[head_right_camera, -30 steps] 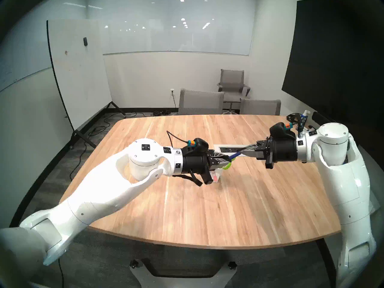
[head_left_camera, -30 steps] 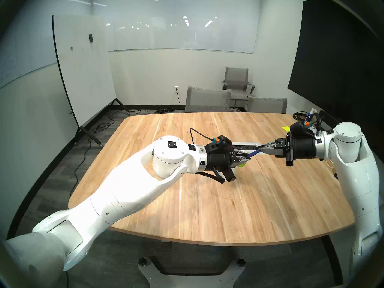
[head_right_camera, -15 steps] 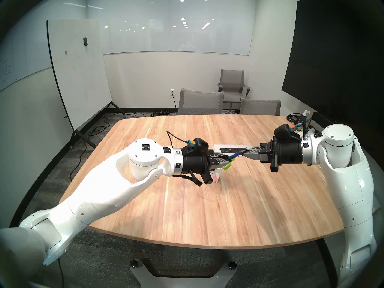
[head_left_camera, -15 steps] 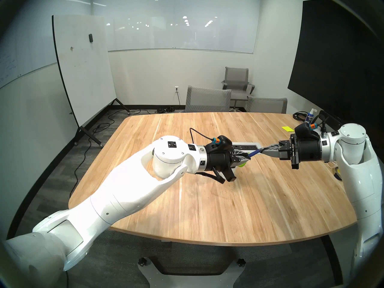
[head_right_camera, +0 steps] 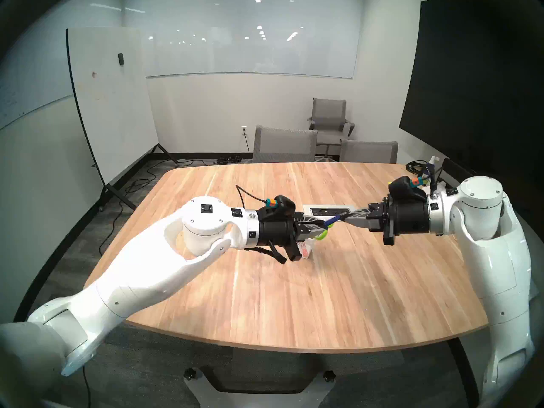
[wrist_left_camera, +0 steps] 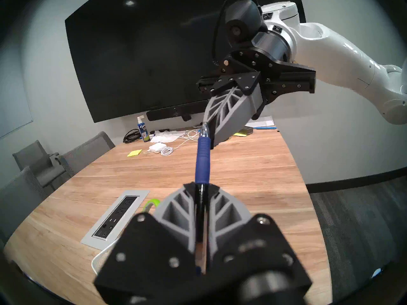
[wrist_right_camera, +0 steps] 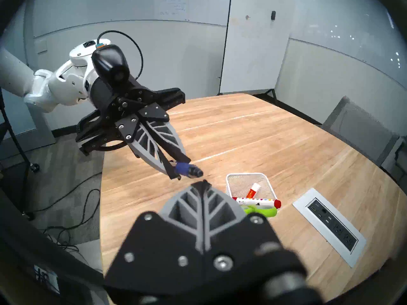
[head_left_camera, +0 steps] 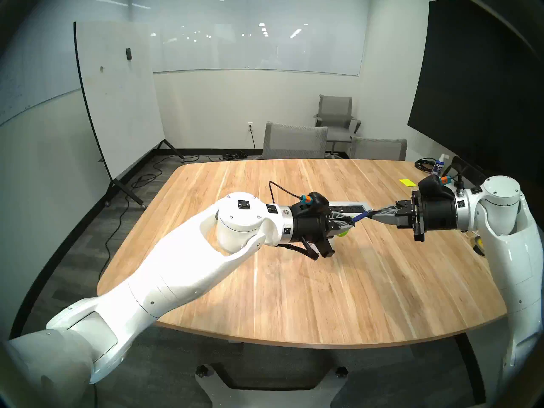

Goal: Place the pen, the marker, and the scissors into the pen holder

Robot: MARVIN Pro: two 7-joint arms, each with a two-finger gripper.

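1. Wood-grain planks make up the surface (head_left_camera: 294, 295), with a grey power-outlet panel (wrist_right_camera: 330, 225) set flush into it and grey chairs (head_left_camera: 294, 141) at the far edge.
2. Left tool (wrist_left_camera: 200, 185) is clamped on the pen (wrist_left_camera: 203, 159), held above the surface; the blue barrel sticks out forward past the fingertips, its clear silver-tipped end uppermost in the left wrist view.
3. Right tool (wrist_right_camera: 202, 183) has its two fingers pressed together with nothing between them; its tip sits just beside the pen's tip, and contact cannot be judged.
4. The pen holder (wrist_right_camera: 250, 183) stands on the surface below the two tools, near the outlet panel.
5. A white marker with red ends (wrist_right_camera: 257, 202) lies across the holder's rim; a second red-and-white piece (wrist_right_camera: 253, 190) lies inside the mesh.
6. The scissors (wrist_right_camera: 262, 211) show lime-green handles at the holder's near side; the blades are hidden.
7. A spray bottle (wrist_left_camera: 142, 130), cables and a yellow sticky note (wrist_left_camera: 134, 153) sit at the surface's right end.
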